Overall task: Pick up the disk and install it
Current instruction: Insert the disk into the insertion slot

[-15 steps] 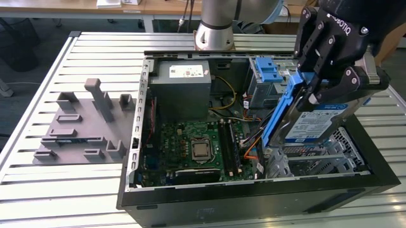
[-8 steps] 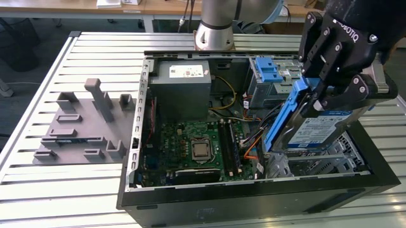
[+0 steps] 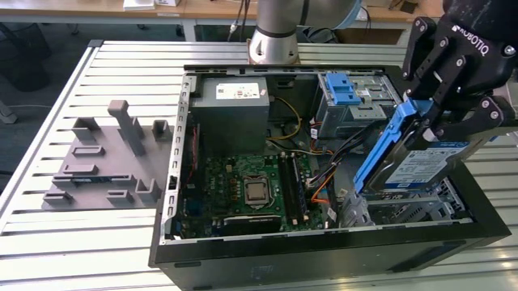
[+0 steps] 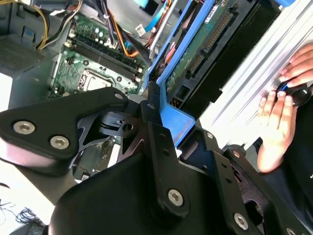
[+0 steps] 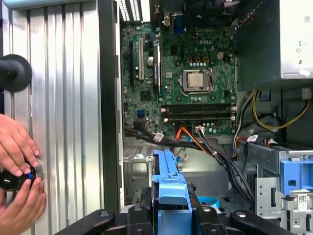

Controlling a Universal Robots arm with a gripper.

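Gripper point(image 3: 437, 124) clamped on the tilted disk point(image 3: 414, 168), lower edge near the open bay point(image 3: 409, 212) at the case's point(image 3: 307, 257) 4 o'clock corner.

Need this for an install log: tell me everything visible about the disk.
The disk is a flat silver-grey metal drive with a white-and-blue label and blue plastic rails along its sides. In the second wrist view its underside shows a green circuit board and a connector row. It stands tilted on edge, upper end clamped in the black hand, lower end at the metal drive bay at the exterior view's right of the open computer case.
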